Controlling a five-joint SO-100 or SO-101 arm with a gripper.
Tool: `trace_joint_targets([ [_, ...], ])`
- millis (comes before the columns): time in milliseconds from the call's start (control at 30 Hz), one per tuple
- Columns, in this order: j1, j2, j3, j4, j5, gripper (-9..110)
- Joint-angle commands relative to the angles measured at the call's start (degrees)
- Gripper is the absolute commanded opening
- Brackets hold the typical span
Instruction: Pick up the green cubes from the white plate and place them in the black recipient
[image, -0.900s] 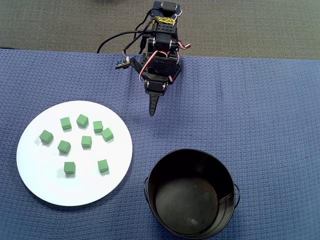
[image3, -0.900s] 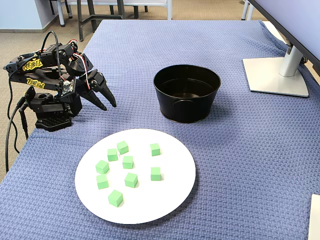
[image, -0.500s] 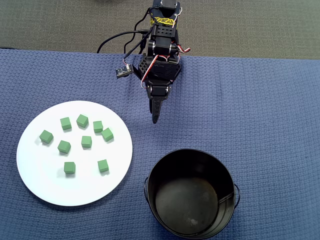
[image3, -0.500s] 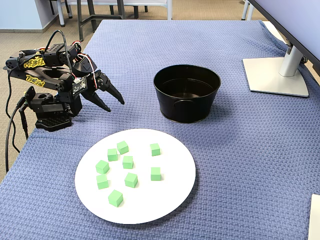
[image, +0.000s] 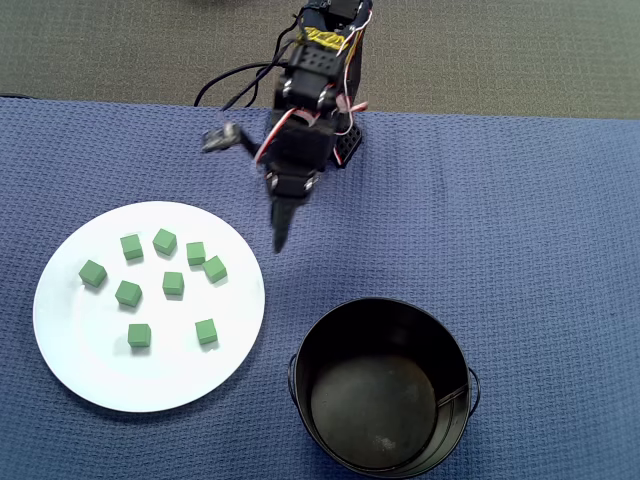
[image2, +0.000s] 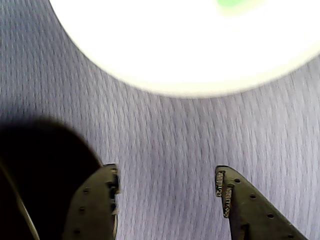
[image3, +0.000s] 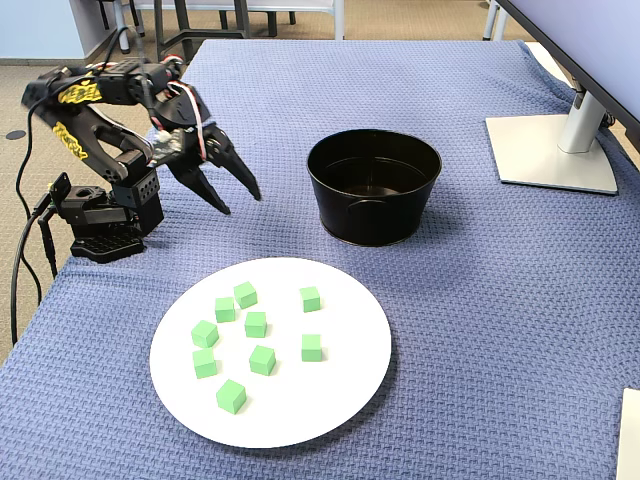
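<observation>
Approach step, nothing picked yet: gripper (image3: 240, 203) hangs w/ jaws apart and empty over the cloth (image3: 480, 300), btwn the plate (image3: 350, 385) and pot (image3: 374, 185). Nine cubes (image3: 256, 324) visible on plate, near-left. Next: swing over a cube, drop, straddle it.

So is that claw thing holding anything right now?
End effector: open and empty, above the blue cloth near the white plate.

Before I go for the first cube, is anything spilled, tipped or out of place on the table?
Nothing stands out. The green cubes all lie on the white plate, the black recipient stands upright and empty, and the gripper is open, holding nothing.
</observation>
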Motion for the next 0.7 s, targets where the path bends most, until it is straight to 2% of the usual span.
trace_joint_targets([
  [0, 6.15, -10.9, -7.29, -6.77, -10.81, 19],
  [133, 11.16, -17.31, -9.4, -14.24, -17.58, 18],
  [300, 14.33, -20.57, -13.54, -11.78, -23.2, 20],
  [500, 17.49, -28.83, -16.61, -16.0, -17.93, 18],
  [667, 17.75, -35.51, -24.26, -9.05, -10.2, 18],
])
